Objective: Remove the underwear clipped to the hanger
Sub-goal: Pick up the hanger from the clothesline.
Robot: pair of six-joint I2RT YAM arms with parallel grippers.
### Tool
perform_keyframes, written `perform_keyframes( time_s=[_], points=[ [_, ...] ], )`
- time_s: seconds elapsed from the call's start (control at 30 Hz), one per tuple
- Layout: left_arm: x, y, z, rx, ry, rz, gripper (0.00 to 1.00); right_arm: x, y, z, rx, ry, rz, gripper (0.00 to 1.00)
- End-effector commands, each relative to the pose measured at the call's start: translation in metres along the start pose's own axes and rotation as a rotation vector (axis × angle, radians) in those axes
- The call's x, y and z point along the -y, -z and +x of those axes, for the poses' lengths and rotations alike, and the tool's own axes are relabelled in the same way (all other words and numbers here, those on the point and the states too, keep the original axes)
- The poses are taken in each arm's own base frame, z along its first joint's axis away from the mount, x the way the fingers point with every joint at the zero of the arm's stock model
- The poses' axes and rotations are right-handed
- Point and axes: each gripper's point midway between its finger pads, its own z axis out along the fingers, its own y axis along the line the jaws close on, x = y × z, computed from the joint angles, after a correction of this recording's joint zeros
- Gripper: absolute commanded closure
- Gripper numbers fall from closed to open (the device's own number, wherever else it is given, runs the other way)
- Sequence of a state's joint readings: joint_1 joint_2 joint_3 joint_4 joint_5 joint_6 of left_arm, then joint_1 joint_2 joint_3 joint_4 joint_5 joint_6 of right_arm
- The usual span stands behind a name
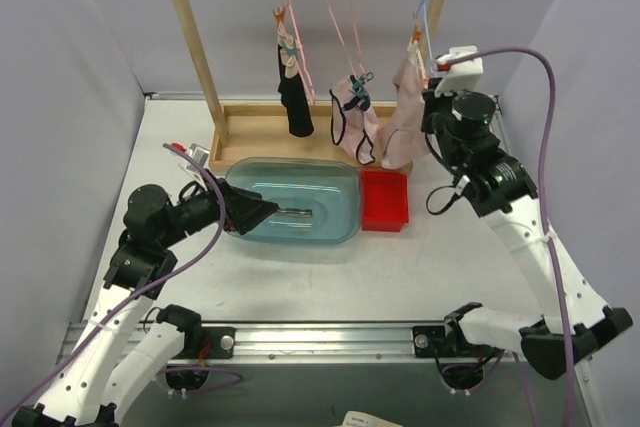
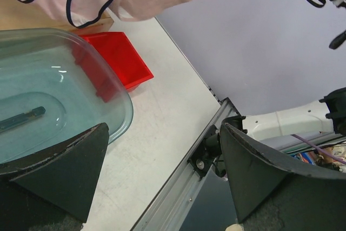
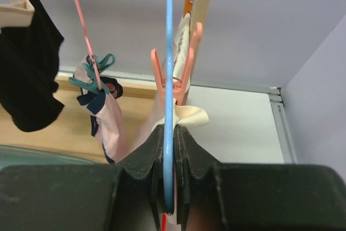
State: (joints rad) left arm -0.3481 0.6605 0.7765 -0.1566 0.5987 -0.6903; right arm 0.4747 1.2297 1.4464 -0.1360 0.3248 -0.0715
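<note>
Three pieces of underwear hang clipped under a wooden rack (image 1: 190, 37): a black one (image 1: 295, 97), a pale pink dark-trimmed one (image 1: 352, 125) and a plain pale pink one (image 1: 405, 117). My right gripper (image 1: 432, 82) is raised beside the plain pink piece. In the right wrist view, that gripper (image 3: 170, 150) is shut on the blue hanger (image 3: 169, 52), just below a pink clothespin (image 3: 175, 77) that pinches pale cloth (image 3: 190, 116). My left gripper (image 1: 262, 212) is open and empty, high over the table, with its fingers (image 2: 65, 171) wide apart.
A clear teal tub (image 1: 300, 202) sits in front of the rack's wooden base, with a small red tray (image 1: 385, 199) at its right. A teal clothespin (image 3: 97, 77) holds the trimmed piece on a pink hanger (image 1: 345, 7). Grey walls close in on both sides.
</note>
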Motion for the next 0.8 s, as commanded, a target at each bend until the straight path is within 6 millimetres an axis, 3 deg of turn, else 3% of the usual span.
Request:
perform_keyframes(
  time_s=[0.0, 0.07, 0.1, 0.13, 0.2, 0.33, 0.4, 0.47, 0.6, 0.77],
  points=[
    [0.008, -0.002, -0.013, 0.032, -0.046, 0.024, 0.06, 0.009, 0.036, -0.012, 0.086, -0.102, -0.018, 1.0],
    [0.007, -0.004, -0.012, 0.027, -0.044, 0.026, 0.06, 0.005, 0.049, -0.013, 0.127, -0.122, -0.071, 1.0],
    [0.006, -0.004, -0.012, 0.026, -0.041, 0.021, 0.06, 0.004, 0.066, -0.021, 0.171, -0.161, -0.116, 1.0],
    [0.006, -0.005, -0.012, 0.026, -0.043, 0.021, 0.06, 0.001, 0.07, -0.013, 0.167, -0.177, -0.134, 1.0],
    [0.004, -0.006, -0.012, 0.025, -0.043, 0.018, 0.06, 0.001, 0.092, -0.022, 0.218, -0.209, -0.192, 1.0],
    [0.0, -0.007, -0.01, 0.023, -0.047, 0.008, 0.06, -0.003, 0.124, -0.021, 0.26, -0.265, -0.283, 1.0],
    [-0.002, -0.008, -0.01, 0.021, -0.048, 0.003, 0.06, 0.0, 0.127, -0.016, 0.267, -0.248, -0.273, 1.0],
    [-0.005, -0.011, -0.009, 0.015, -0.042, 0.0, 0.06, 0.002, 0.119, -0.011, 0.25, -0.213, -0.244, 1.0],
    [-0.008, -0.014, -0.006, 0.004, -0.034, 0.002, 0.06, -0.008, 0.083, 0.006, 0.164, -0.146, -0.211, 1.0],
    [-0.009, -0.009, -0.003, 0.008, -0.04, -0.012, 0.06, 0.004, 0.06, 0.011, 0.138, -0.132, -0.091, 1.0]
  ],
)
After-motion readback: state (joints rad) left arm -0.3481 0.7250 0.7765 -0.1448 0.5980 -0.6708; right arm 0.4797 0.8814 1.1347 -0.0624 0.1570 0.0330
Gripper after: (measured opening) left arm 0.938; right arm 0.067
